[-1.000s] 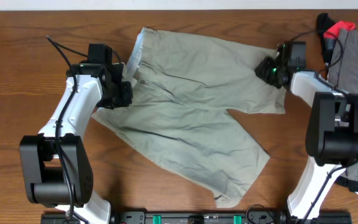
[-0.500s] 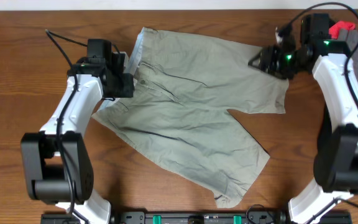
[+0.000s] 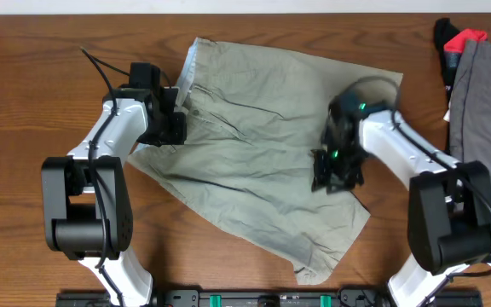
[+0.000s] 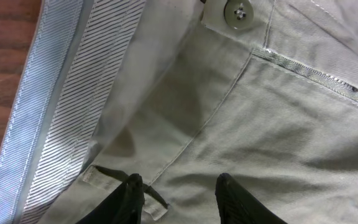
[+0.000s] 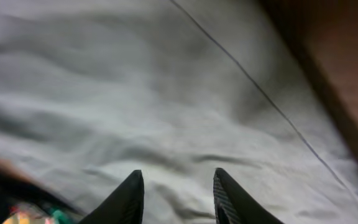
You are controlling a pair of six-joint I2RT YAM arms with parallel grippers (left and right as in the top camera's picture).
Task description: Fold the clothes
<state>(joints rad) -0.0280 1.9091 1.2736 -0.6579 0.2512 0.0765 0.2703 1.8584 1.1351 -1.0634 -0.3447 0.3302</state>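
Low over shorts (image 3: pixel 254 111): left hand (image 4: pixel 178 199), right hand (image 5: pixel 176 198).

Soft, even light falls from above in the overhead view. The table (image 3: pixel 24 102) is evenly bright, and the arms throw only faint, short shadows. Folds in the shorts (image 3: pixel 254 111) show as gentle grey creases. The left wrist view is sharp: the button (image 4: pixel 238 11) and stitching are crisp, and the left gripper (image 4: pixel 178 199) is a dark silhouette. The right wrist view is smeared, its cloth washed pale and its top right corner dim. There only the right gripper (image 5: pixel 176 196) has clean edges.
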